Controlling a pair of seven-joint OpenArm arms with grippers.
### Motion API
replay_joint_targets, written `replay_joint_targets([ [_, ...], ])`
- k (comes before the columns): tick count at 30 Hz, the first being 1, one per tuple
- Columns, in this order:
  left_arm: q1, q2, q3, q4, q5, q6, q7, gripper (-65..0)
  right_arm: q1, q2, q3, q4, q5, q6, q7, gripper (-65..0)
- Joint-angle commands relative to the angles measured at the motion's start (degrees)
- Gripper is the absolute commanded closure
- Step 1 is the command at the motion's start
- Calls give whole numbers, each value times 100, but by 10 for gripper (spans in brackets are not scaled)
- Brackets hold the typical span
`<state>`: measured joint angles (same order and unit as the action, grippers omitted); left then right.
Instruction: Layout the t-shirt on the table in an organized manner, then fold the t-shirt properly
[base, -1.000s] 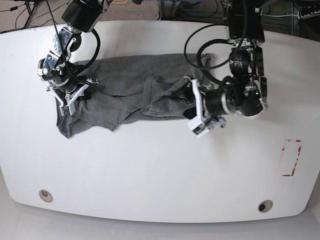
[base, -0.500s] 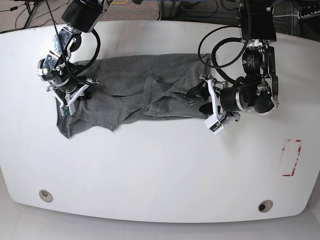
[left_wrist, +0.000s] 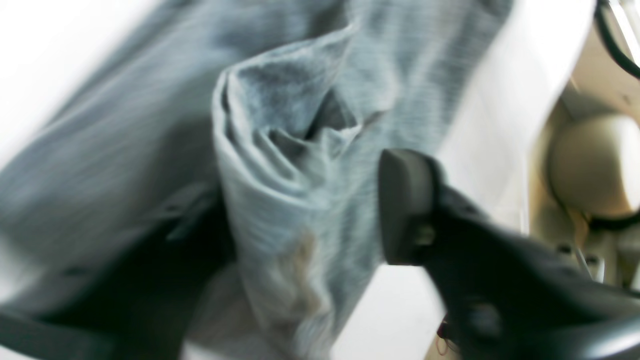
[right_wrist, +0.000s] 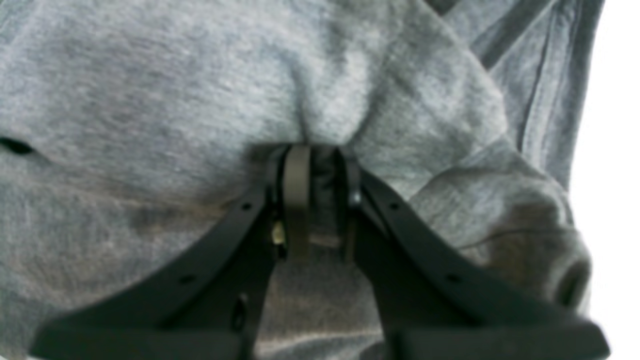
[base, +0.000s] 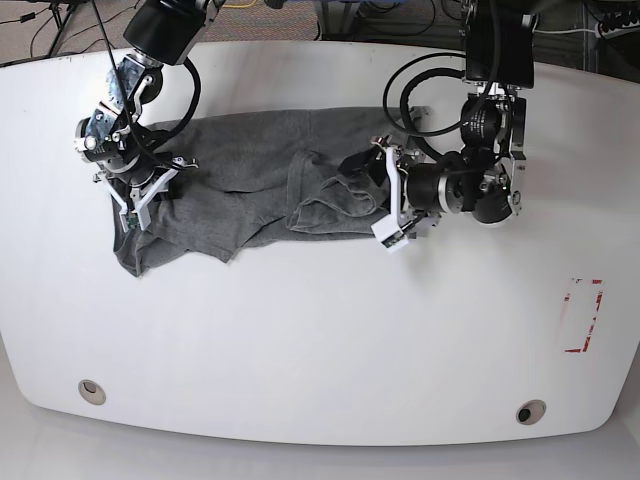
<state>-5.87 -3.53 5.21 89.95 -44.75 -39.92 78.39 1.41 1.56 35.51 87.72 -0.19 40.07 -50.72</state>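
Observation:
The grey t-shirt lies crumpled across the far middle of the white table. My right gripper is at the shirt's left end. In the right wrist view this gripper is shut on a pinch of the t-shirt, which puckers above the fingertips. At the shirt's right edge sits my left gripper. In the blurred left wrist view it stands open around a rolled fold of the t-shirt. A narrow gap shows between the roll and the right pad.
Two round metal grommets sit near the table's front edge. A red-and-white sticker lies at the right. Black cables loop behind the left arm at the back.
The left arm swung right, then came back left onto the shirt's right edge, bunching it inward, with its jaws narrower. The right arm and its grip have not moved.

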Motion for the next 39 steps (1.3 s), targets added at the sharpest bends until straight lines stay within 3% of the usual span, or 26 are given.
replay_joint_targets([
  [1, -112, -21, 134, 108, -109, -8, -72, -193, 4, 15, -12, 23, -179, -7, -216, -75],
  [3, -121, -21, 336, 108, -109, -8, -72, -97, -5, 15, -12, 23, -179, -7, -216, -75],
  [5, -174, -21, 591, 108, -136, -8, -54, -76, -5, 15, -3, 23, -179, -7, -216, -75],
  [14, -552, -29, 2050, 293, -109, -8, 161, -211, -5, 15, -3, 23, -179, -7, -216, -75],
  [23, -771, -135, 2542, 618, -109, -8, 161, -319, -5, 15, -3, 23, -179, -7, -225, -75],
  [29, -833, -135, 2498, 618, -101, -8, 161, -325, -5, 15, -3, 23, -179, -7, -225, -75],
  [32, -824, -135, 2059, 609, 22, -8, 161, -325, -5, 15, -3, 23, -179, -7, -225, -75],
  [39, -604, -135, 1127, 565, 1526, -8, -309, -311, 4, 15, -3, 23, -179, -7, -225, -75],
])
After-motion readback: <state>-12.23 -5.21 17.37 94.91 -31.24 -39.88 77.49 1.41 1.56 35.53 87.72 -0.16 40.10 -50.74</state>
